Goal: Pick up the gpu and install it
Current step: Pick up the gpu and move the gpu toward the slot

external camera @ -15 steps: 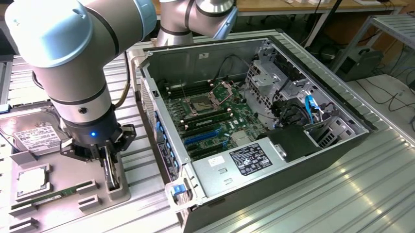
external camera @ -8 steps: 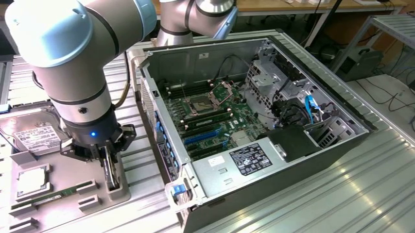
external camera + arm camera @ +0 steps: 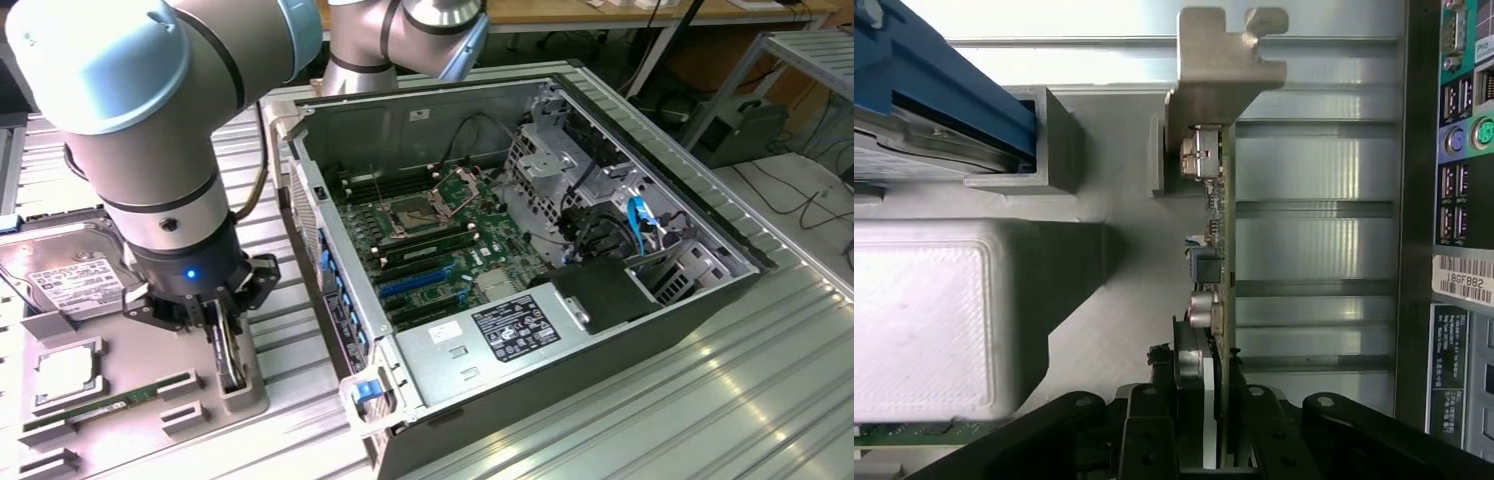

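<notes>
Wrist view: hand [image 3: 1206, 425] seemingly clamps edge-on green gpu [image 3: 1225, 205].

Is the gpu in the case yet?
Out. The gpu stands on edge in its grey holder beside the computer case, with the gripper over it.

This is a robotics lab or test workshop. An industrial robot arm [image 3: 134, 150] stands over a tabletop [image 3: 721, 400] of ribbed aluminium profiles, its fingers [image 3: 1149, 425] clamped on a gpu [image 3: 1219, 70] that stands in a grey slotted fixture [image 3: 234, 395]. An open computer case [image 3: 534, 250] lies on its side with the motherboard bare, and a hard drive [image 3: 74, 285] rests beside the fixture. Behind, loose cables [image 3: 801, 200] trail across the floor near a metal rack [image 3: 801, 50] and a wooden desk [image 3: 601, 12].
</notes>
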{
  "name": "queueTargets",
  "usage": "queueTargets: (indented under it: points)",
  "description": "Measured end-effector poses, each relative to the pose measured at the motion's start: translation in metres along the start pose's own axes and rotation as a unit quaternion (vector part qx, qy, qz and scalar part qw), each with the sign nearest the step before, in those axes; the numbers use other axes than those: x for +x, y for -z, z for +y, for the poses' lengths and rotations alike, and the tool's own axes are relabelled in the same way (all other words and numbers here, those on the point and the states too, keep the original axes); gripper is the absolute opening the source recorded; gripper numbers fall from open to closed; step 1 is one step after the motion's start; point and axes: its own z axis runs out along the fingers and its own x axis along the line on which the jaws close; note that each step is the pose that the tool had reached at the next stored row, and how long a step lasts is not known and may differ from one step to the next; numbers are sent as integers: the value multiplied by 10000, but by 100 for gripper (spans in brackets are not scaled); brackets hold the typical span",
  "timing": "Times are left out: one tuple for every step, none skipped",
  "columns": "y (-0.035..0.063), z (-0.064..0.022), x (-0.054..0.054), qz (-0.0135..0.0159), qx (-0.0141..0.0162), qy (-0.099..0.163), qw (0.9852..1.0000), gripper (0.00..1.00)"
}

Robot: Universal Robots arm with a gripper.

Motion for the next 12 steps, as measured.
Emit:
queueTargets:
  points:
    - [9, 0, 0, 0, -2, 0, 10000, 28]
    - [20, 0, 0, 0, -4, 0, 10000, 28]
    - [33, 0, 0, 0, -4, 0, 10000, 28]
    - [47, 0, 0, 0, -4, 0, 10000, 28]
    - [62, 0, -1, 0, -5, 0, 10000, 28]
    - [75, 0, -1, 0, -5, 0, 10000, 28]
    - [91, 0, -1, 0, -5, 0, 10000, 28]
    - [109, 0, -1, 0, -5, 0, 10000, 28]
    - [142, 1, -1, 0, -6, 0, 10000, 28]
    - [157, 1, -2, 0, -8, 0, 10000, 28]
    - [170, 1, -2, 0, -12, 0, 10000, 28]
    - [188, 0, -2, 0, -21, 0, 10000, 28]
